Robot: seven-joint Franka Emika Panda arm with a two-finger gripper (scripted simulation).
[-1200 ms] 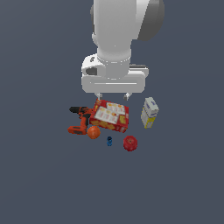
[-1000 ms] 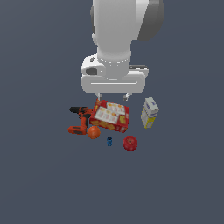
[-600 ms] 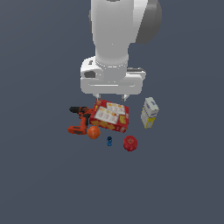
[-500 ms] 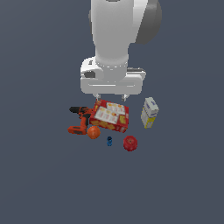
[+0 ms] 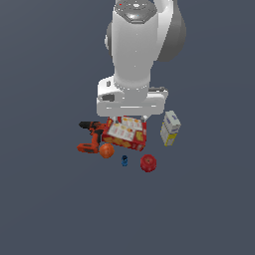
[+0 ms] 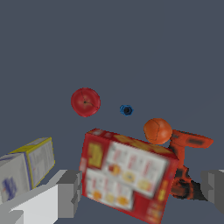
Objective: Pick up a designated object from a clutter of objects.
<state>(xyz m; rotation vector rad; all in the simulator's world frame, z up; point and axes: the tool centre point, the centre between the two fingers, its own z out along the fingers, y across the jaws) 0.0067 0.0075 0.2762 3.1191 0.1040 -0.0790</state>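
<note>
The designated object, a dark-red apple-like ball (image 5: 148,163), lies at the near edge of the clutter; it also shows in the wrist view (image 6: 85,102). My gripper (image 5: 132,120) hangs open and empty over the red cracker box (image 5: 125,133), well apart from the ball. In the wrist view the gripper (image 6: 142,192) straddles the cracker box (image 6: 129,175), with one finger (image 6: 70,194) at each side. The orange ball (image 5: 106,150), the tiny blue item (image 5: 124,160) and the orange-black drill (image 5: 91,137) lie toward the exterior view's left of the apple.
A white-yellow-blue small box (image 5: 170,128) stands at the exterior view's right of the cracker box, also in the wrist view (image 6: 26,168). The blue item (image 6: 127,110) lies between the apple and the orange ball (image 6: 157,131). The drill (image 6: 188,166) touches the cracker box.
The hand has come down a little toward the cracker box. The objects have not moved and the jaws stay open.
</note>
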